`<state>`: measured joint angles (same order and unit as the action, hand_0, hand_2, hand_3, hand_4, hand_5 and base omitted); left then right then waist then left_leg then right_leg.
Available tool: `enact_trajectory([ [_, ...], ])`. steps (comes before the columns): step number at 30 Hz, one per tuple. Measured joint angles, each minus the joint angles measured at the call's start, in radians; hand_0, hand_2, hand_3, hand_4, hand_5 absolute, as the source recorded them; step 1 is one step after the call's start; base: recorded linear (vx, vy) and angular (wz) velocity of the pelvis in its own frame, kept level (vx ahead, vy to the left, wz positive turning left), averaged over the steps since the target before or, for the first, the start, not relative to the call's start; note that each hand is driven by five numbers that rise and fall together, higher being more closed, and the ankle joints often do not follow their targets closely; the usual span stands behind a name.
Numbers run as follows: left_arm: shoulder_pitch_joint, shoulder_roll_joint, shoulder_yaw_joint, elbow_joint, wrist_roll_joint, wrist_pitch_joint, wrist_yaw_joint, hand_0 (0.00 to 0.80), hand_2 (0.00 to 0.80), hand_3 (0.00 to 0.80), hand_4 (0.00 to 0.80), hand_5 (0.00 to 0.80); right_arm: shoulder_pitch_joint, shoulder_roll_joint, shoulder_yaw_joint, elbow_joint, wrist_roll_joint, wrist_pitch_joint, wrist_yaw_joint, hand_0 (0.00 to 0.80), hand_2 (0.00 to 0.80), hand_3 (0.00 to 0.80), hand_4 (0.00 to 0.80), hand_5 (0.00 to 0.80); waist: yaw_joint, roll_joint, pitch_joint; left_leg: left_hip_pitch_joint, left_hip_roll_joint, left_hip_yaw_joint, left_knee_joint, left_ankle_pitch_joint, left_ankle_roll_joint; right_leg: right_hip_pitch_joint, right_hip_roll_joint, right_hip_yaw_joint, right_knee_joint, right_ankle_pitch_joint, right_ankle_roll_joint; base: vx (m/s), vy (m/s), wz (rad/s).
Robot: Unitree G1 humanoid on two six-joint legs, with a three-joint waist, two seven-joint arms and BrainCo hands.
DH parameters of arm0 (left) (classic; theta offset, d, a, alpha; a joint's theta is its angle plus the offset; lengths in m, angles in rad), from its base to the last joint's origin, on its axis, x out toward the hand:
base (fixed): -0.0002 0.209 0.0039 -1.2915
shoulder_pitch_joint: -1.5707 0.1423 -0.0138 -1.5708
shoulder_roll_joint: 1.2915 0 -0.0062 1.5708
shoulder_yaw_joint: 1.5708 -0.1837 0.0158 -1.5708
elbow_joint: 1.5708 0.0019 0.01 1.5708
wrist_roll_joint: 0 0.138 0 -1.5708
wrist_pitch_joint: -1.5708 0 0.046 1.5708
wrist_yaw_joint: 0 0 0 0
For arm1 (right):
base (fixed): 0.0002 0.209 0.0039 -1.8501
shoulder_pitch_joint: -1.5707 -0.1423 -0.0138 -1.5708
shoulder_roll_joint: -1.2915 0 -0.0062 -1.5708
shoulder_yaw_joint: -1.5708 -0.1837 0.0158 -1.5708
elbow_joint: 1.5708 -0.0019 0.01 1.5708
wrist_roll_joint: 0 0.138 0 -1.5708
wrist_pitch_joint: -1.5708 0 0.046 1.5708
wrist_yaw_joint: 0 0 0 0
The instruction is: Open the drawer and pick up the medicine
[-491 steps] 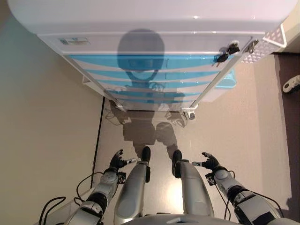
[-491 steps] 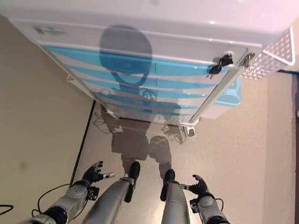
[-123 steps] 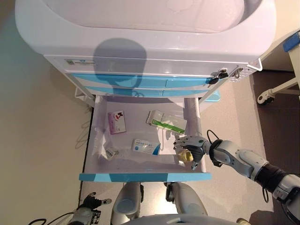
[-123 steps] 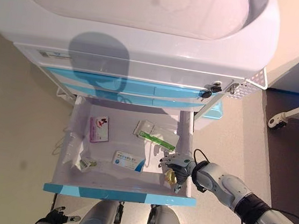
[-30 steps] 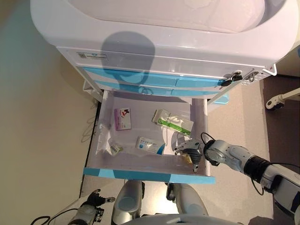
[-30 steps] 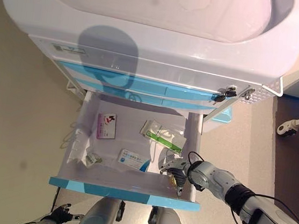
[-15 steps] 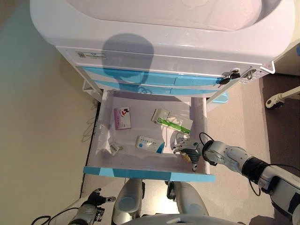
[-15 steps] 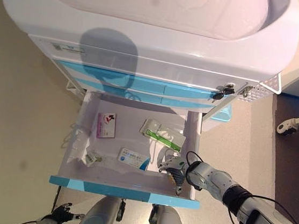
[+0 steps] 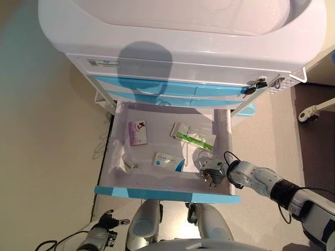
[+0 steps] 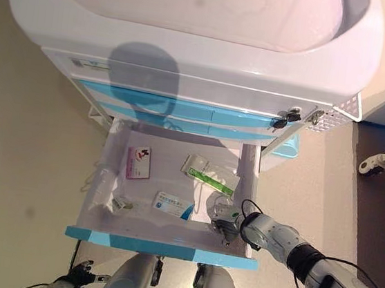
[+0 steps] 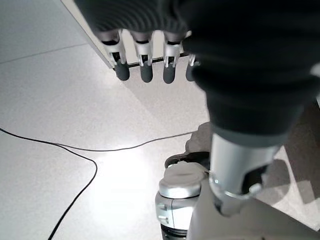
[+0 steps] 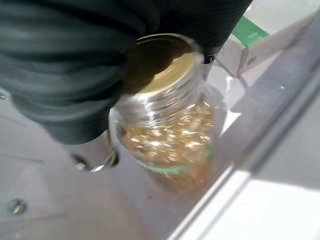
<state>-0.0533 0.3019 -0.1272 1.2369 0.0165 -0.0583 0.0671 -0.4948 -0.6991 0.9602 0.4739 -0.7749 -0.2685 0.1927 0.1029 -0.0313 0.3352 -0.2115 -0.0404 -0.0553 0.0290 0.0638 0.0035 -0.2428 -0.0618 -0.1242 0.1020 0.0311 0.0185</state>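
Observation:
The cart's third drawer (image 9: pixel 162 194), white inside with a blue front, stands pulled out. In its front right corner is a clear medicine bottle (image 12: pixel 170 145) full of yellow capsules. My right hand (image 9: pixel 212 172) is down in that corner with its fingers curled round the bottle; it also shows in the right eye view (image 10: pixel 227 224). In the right wrist view the hand's dark cover lies over the bottle's top. My left hand (image 9: pixel 107 222) hangs low by the floor at the lower left, its fingers (image 11: pixel 145 70) straight and empty.
The drawer also holds a pink-and-white box (image 9: pixel 137 133), a green-and-white box (image 9: pixel 192 137), a blue-and-white box (image 9: pixel 167 161) and a small packet (image 9: pixel 128 165). Keys (image 9: pixel 253 86) hang at the cart's right edge. A castor (image 9: pixel 314 111) of other furniture stands to the right.
My right hand's fingers, spread over the bottle half a second ago, have curled in round it. The hand has sunk a little lower into the drawer corner.

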Motion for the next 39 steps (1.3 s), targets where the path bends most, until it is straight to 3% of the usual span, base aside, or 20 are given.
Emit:
enact_trajectory([
  [19,0.0,-0.003,-0.001,0.0,0.0,0.0,-0.001,0.0,0.0,0.0,0.0,0.0,0.01,0.011,0.003,0.008,0.001,0.0,0.023,0.8,0.8,0.8,0.8,0.8,0.02,0.007,-0.003,-0.013,-0.007,-0.02,0.001,0.008,0.0,-0.007,-0.007,-0.012,0.01,-0.008,0.006,0.0,0.0,0.03],
  [20,0.0,-0.003,-0.001,0.0,0.0,0.0,-0.001,0.0,0.0,0.0,0.0,0.0,0.01,0.011,0.003,0.012,0.001,0.0,0.022,0.731,0.731,0.731,0.731,0.731,0.02,0.007,-0.003,-0.014,-0.008,-0.025,0.001,0.008,0.001,-0.007,-0.008,-0.016,0.011,-0.009,0.007,0.002,0.001,0.08],
  [21,0.0,-0.003,-0.001,0.0,0.0,0.0,-0.001,0.0,0.0,0.0,0.0,0.0,0.01,0.011,0.003,0.012,0.001,0.0,0.022,0.612,0.612,0.612,0.612,0.612,0.019,0.007,-0.003,-0.015,-0.009,-0.027,0.001,0.009,0.001,-0.007,-0.009,-0.018,0.011,-0.012,0.008,0.003,0.001,0.09],
  [22,0.0,-0.003,-0.001,0.0,0.0,0.0,-0.001,0.0,0.0,0.0,0.0,0.0,0.01,0.011,0.003,0.012,0.001,0.0,0.022,0.42,0.42,0.42,0.42,0.42,0.019,0.007,-0.003,-0.016,-0.009,-0.028,0.0,0.009,0.002,-0.007,-0.009,-0.02,0.012,-0.013,0.009,0.001,0.0,0.07],
  [23,0.0,-0.003,-0.001,0.0,0.0,0.0,-0.001,0.0,0.0,0.0,0.0,0.0,0.01,0.011,0.003,0.013,0.001,0.0,0.022,0.0,0.0,0.0,0.0,0.0,0.019,0.006,-0.003,-0.016,-0.01,-0.029,0.0,0.009,0.002,-0.007,-0.01,-0.021,0.012,-0.013,0.009,0.001,-0.002,0.05],
  [39,-0.001,-0.002,-0.001,0.0,0.0,0.0,-0.001,0.0,0.0,0.0,0.0,0.0,-0.014,-0.015,0.003,-0.029,0.002,0.0,0.025,0.0,0.0,0.0,0.0,0.0,0.019,-0.016,0.006,-0.02,-0.011,-0.031,-0.002,0.01,0.004,-0.01,-0.011,-0.022,0.012,-0.015,0.01,0.0,0.0,0.0],
])
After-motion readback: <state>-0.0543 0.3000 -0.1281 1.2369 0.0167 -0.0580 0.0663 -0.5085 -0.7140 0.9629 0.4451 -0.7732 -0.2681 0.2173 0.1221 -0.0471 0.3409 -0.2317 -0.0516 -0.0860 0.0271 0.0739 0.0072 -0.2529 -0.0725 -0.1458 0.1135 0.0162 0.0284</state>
